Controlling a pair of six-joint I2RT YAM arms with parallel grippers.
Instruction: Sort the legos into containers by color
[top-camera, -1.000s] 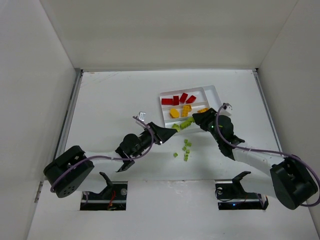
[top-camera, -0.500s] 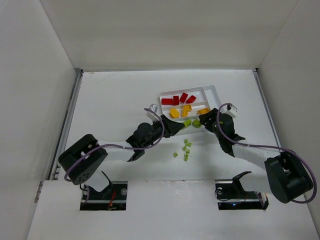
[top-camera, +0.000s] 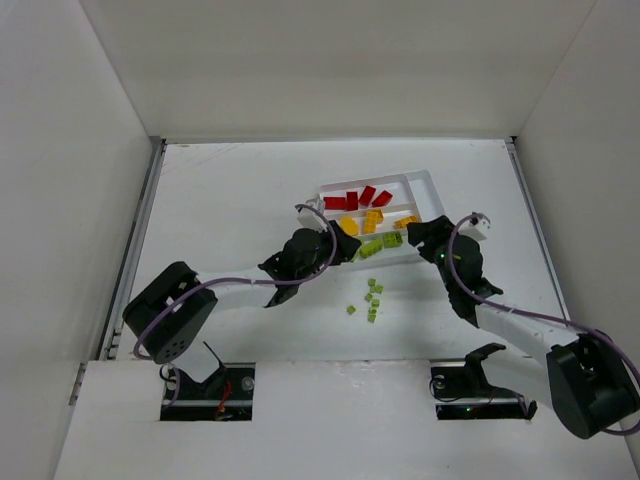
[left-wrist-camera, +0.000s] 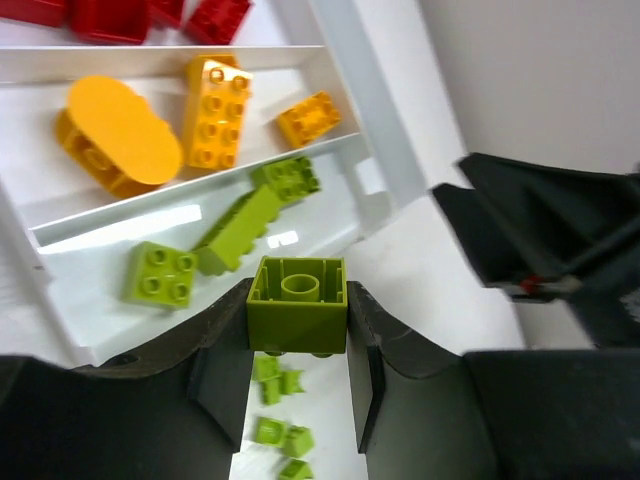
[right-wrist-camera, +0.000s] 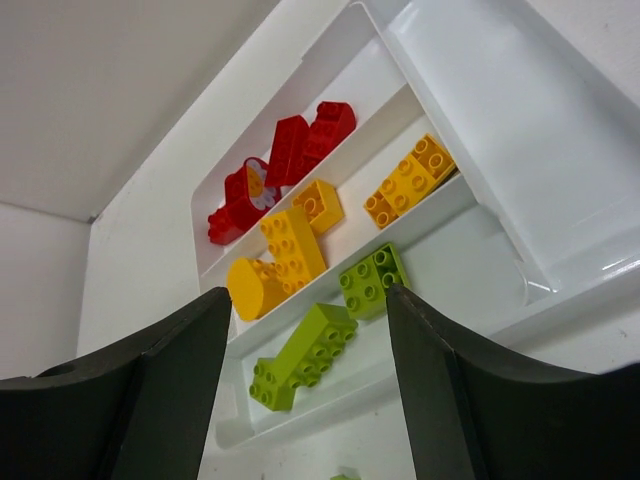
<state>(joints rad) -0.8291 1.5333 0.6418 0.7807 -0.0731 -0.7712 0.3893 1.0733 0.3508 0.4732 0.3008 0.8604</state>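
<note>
Lime green is the brick that is clamped between the two fingers of the left gripper, with its hollow underside turned towards the wrist camera. It is held just beside the near long wall of the tray, at that wall's left end. Whether it touches the wall cannot be told.

The tray is set on the tabletop towards the far edge and right of the middle. Its long slots run roughly from left to right, and its crosswise slot is at the end nearest the right edge. Red bricks are gathered in the slot closest to the far edge. Yellow-orange bricks are seen in the middle slot, and three lime-green bricks in the slot closest to the near edge.

The right gripper is held with its jaws spread wide and nothing between them. It is placed just beside the tray's right end and pointed along the slots.

A cluster of small lime-green cubes is left loose on the tabletop, nearer the near edge than the tray and apart from both grippers.
</note>
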